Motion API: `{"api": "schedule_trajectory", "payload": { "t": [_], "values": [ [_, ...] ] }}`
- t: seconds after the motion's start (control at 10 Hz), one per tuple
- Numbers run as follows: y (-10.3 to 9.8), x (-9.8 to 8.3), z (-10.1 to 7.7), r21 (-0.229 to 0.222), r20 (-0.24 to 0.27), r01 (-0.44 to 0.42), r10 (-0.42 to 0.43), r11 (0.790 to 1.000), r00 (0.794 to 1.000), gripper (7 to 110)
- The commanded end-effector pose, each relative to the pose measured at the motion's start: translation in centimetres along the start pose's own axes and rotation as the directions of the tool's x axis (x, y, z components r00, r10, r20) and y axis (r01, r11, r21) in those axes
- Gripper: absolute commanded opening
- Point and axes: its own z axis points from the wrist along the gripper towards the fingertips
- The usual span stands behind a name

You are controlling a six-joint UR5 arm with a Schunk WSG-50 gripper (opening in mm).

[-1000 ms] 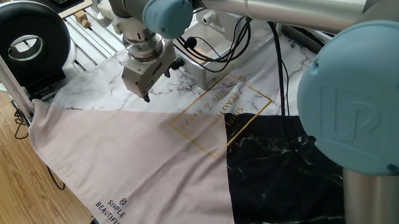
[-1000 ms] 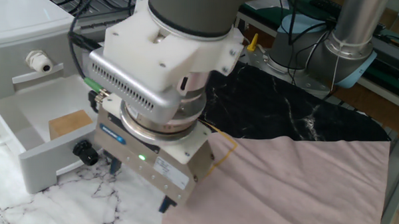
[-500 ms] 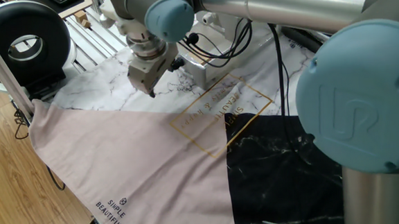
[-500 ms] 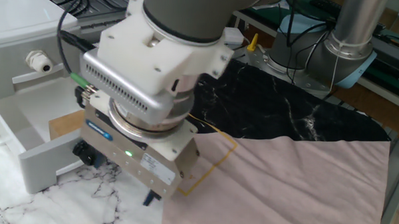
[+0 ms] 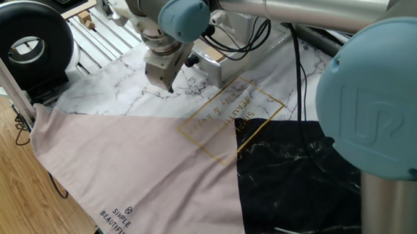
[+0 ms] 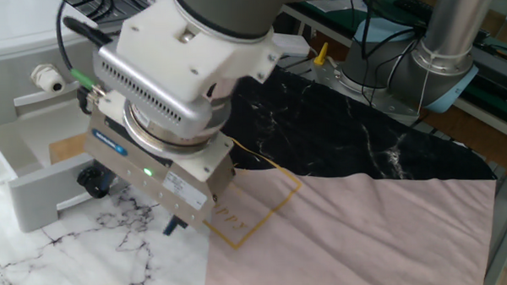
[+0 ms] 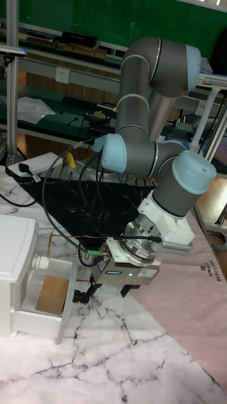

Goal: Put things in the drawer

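The small tan-brown cube [image 7: 53,294] already lies inside the open white box-like drawer [image 7: 41,325], leaving only closing; the two-finger gripper [image 6: 173,224] beside its front carries nothing, finger spacing indiscernible.

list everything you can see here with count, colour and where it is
drawer: 1, white, pulled open at the table's edge, black knob on its front
cube: 1, tan-brown, lying inside the open drawer
cabinet: 1, white, behind the drawer
marble sheet: 1, white with grey veins, under the drawer and claw
pink cloth: 1, spread over the table's near side, black lettering at one corner
black cloth: 1, marbled, next to the pink cloth
round black device: 1, beyond the table's edge
arm: 1, grey with light blue caps
claw: 1, low over the marble sheet beside the drawer front, fingers mostly hidden
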Motion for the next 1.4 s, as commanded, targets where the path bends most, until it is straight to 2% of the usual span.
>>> {"api": "schedule_trajectory", "payload": {
  "t": [0.0,0.1,0.2,0.4,0.6,0.7,0.8,0.9,1.0,1.1,1.3],
  "values": [
    [-0.1,0.4,-0.1,-0.011,-0.012,-0.011,0.011,1.000,1.000,66],
    [1.9,0.9,-0.2,-0.097,-0.032,-0.060,0.057,0.993,0.998,66],
    [1.8,1.5,-0.1,-0.112,-0.044,-0.067,0.062,0.992,0.997,66],
    [0.6,3.6,0.5,-0.124,-0.055,-0.050,0.044,0.991,0.998,66],
    [-1.5,6.0,0.8,-0.102,-0.099,-0.038,0.027,0.994,0.995,66],
    [-1.8,6.4,1.4,-0.098,-0.095,-0.037,0.028,0.995,0.995,66],
    [-3.0,6.4,1.9,-0.056,-0.084,-0.016,0.011,0.998,0.996,66],
    [-5.3,6.9,1.4,0.040,-0.104,0.014,-0.010,0.999,0.994,66],
    [-5.5,7.5,0.2,0.075,-0.139,0.013,-0.002,0.997,0.990,66],
    [-5.3,7.6,-0.6,0.091,-0.156,0.008,0.006,0.996,0.988,66],
    [-6.3,7.1,-0.6,0.155,-0.171,0.022,0.005,0.988,0.985,66]
  ]
}}
